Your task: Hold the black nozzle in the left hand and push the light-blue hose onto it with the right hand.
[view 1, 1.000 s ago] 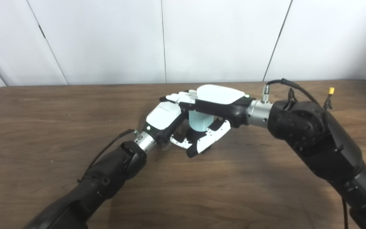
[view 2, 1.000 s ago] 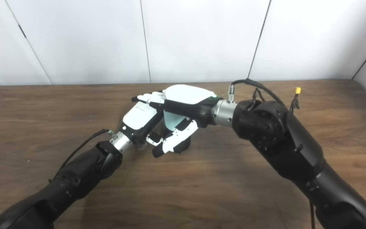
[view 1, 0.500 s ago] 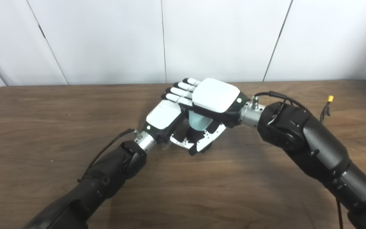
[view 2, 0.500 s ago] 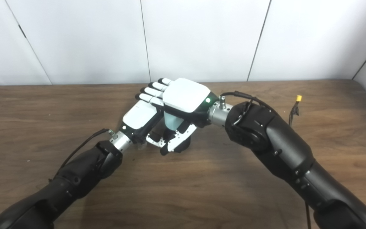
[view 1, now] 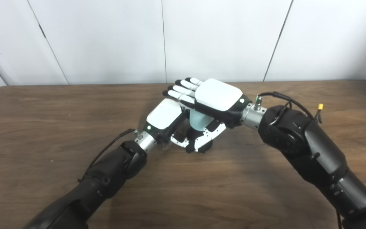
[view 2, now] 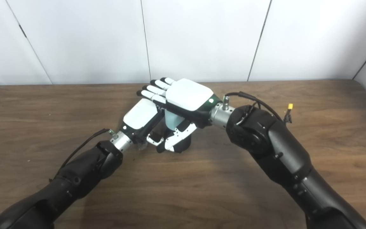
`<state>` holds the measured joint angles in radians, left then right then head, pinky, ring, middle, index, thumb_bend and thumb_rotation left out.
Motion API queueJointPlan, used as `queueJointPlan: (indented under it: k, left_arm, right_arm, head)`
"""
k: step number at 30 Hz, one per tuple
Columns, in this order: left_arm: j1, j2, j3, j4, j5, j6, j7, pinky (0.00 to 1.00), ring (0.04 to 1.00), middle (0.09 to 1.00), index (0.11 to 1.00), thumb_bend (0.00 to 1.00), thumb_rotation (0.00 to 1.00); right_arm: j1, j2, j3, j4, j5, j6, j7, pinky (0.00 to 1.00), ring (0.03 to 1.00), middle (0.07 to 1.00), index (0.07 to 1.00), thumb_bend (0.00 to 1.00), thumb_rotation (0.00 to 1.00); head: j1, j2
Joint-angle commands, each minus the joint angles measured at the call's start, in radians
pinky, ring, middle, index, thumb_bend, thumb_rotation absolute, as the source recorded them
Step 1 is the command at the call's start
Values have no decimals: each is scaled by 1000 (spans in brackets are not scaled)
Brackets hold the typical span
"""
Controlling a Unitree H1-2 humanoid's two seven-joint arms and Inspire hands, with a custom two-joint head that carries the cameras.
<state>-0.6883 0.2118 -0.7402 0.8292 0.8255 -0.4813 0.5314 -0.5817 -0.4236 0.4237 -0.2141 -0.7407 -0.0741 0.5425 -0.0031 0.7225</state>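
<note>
The light-blue hose [view 1: 199, 119] stands upright on the black nozzle [view 2: 181, 145], which rests on the table. My left hand [view 1: 165, 116] reaches in from the left and wraps the nozzle's base. Its thumb shows in front and its fingers are hidden behind the parts. My right hand [view 1: 216, 95] lies palm down on top of the hose. Its fingers [view 1: 179, 90] are stretched out flat over the left hand, and its thumb [view 1: 210, 135] hangs down along the hose's front right side. Only a short part of the hose shows under the palm.
The brown wooden table [view 1: 43, 111] runs to a white panelled wall at the back. A black cable with a yellow connector [view 1: 320, 106] sticks out of the right forearm. Both forearms cross the front of the table.
My right hand has rolled from a side hold to palm down on top of the hose, and it has sunk a little. Less of the hose shows. My left hand has stayed in place.
</note>
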Motion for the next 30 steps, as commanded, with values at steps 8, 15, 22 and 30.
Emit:
queueJointPlan:
  k: [8,15,22,30]
  left_arm:
    - [163,-1,-38,69,12,13,-73,476,532,448,496,526,0]
    - [168,0,-26,60,21,16,-84,474,517,465,487,527,0]
    - [171,2,-26,53,13,13,-88,483,534,451,493,527,0]
    - [170,-1,-24,52,25,14,-82,449,506,426,498,525,0]
  right_arm:
    - [41,-38,51,-29,68,-21,91,948,1000,1000,1000,844,841]
    - [44,-26,43,-33,92,46,117,983,1000,1000,1000,823,859]
    - [65,23,5,-32,204,242,158,986,1000,1000,1000,750,961]
    - [44,-35,105,1,85,89,128,996,1000,1000,1000,786,919]
  head:
    - [-1,3]
    - [-1,6]
    - [-4,10]
    - [-1,15]
